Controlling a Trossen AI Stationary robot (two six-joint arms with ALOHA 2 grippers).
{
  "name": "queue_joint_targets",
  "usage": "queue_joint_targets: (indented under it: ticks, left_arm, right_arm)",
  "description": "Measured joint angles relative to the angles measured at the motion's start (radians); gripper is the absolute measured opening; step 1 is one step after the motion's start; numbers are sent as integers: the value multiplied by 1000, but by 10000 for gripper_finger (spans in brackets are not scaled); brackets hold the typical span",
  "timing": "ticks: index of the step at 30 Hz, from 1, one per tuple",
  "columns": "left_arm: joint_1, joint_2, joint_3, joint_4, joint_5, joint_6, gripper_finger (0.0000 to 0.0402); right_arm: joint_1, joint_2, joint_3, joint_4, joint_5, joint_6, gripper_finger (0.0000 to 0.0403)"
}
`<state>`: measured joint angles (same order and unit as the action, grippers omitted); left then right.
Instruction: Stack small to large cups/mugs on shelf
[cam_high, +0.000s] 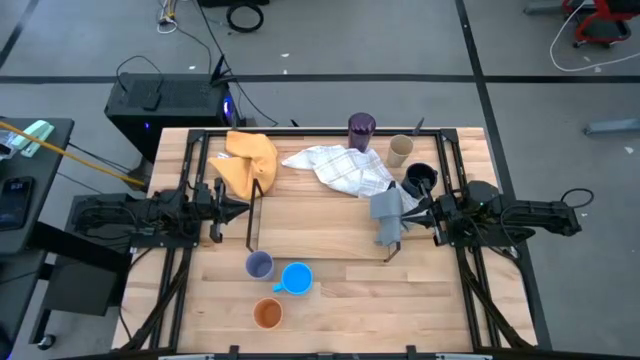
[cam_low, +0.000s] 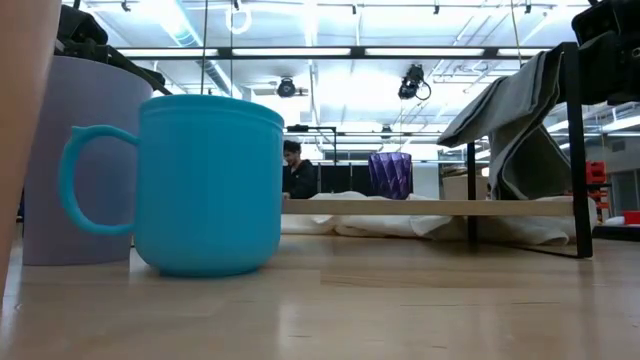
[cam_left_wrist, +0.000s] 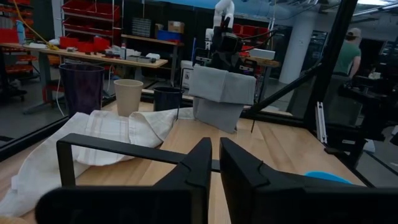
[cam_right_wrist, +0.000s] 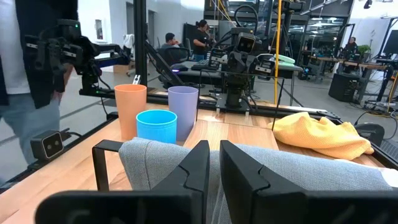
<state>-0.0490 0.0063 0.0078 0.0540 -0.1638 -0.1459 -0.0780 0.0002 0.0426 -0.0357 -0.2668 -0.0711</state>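
The black rod shelf (cam_high: 320, 258) stands mid-table, with a grey cloth (cam_high: 388, 212) draped over its right end. The purple cup (cam_high: 361, 128), tan cup (cam_high: 400, 150) and dark navy mug (cam_high: 420, 178) stand upright at the far right. The lavender cup (cam_high: 259, 265), bright blue mug (cam_high: 297, 278) and orange cup (cam_high: 267, 313) stand upright near the front. My left gripper (cam_high: 243, 206) is shut and empty just off the shelf's left end (cam_left_wrist: 124, 144). My right gripper (cam_high: 408, 216) is slightly open just off the right end, fingertips at the grey cloth (cam_right_wrist: 280, 171). My right gripper points level from the table's right at the grey cloth's upper part (cam_right_wrist: 186, 155), which hangs over the shelf's end rod. I cannot tell whether the fingers touch it. My left gripper points level at the shelf's left end rod; I cannot tell whether it touches.
A yellow cloth (cam_high: 250, 160) lies at the far left, behind the shelf's corner. A white checked cloth (cam_high: 340, 168) lies behind the shelf. A person (cam_right_wrist: 25, 93) stands by the table's near side. Bare wood shows at the front right (cam_high: 400, 310).
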Motion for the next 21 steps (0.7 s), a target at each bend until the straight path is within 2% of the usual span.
queue_joint_targets:
  ticks: [11,21]
  left_arm:
    - [0,0,0,0,0,0,28]
    - [0,0,0,0,0,0,39]
  right_arm:
    - [0,0,0,0,0,0,45]
    - [0,0,0,0,0,0,45]
